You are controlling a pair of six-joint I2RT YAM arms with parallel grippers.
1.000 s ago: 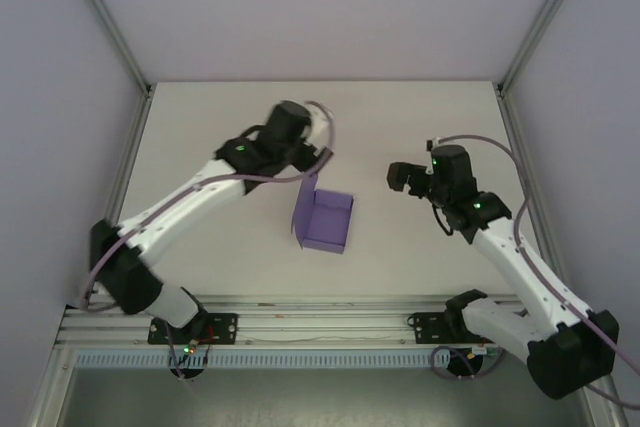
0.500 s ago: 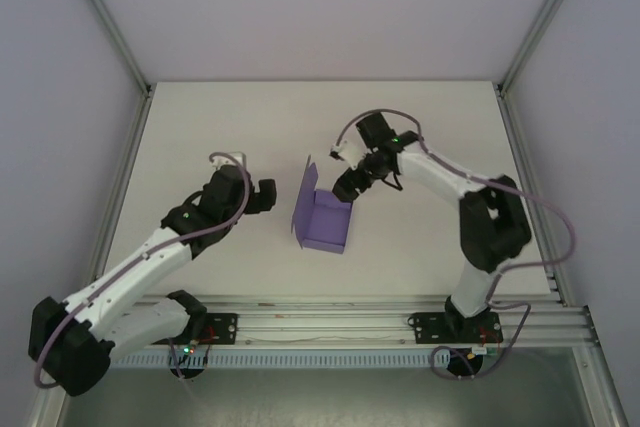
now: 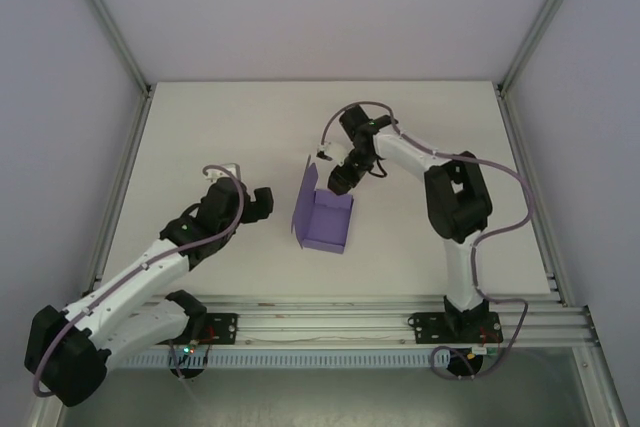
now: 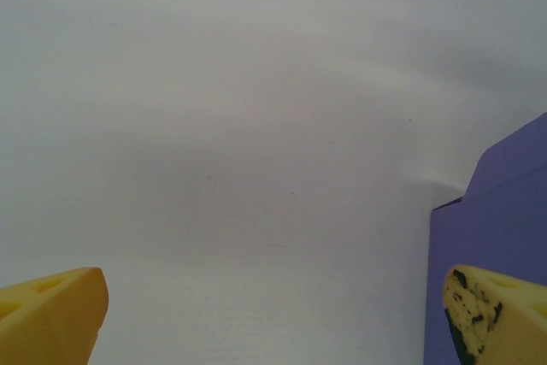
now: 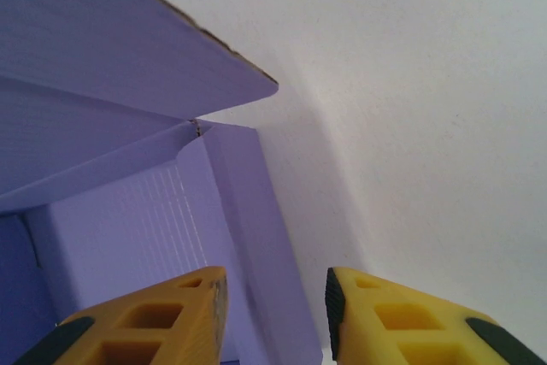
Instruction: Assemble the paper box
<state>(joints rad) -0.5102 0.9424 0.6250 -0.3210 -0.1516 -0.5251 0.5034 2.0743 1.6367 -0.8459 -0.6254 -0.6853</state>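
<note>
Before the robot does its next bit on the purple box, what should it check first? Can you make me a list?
1. Paper box sits flat on the table: ok.
2. Its tall flap stands up on the left side: ok.
3. Right jaws straddle a box wall: ok.
4. Right jaws really pinching that wall: not yet.
5. Left jaws wide open, apart from the box: ok.
</note>
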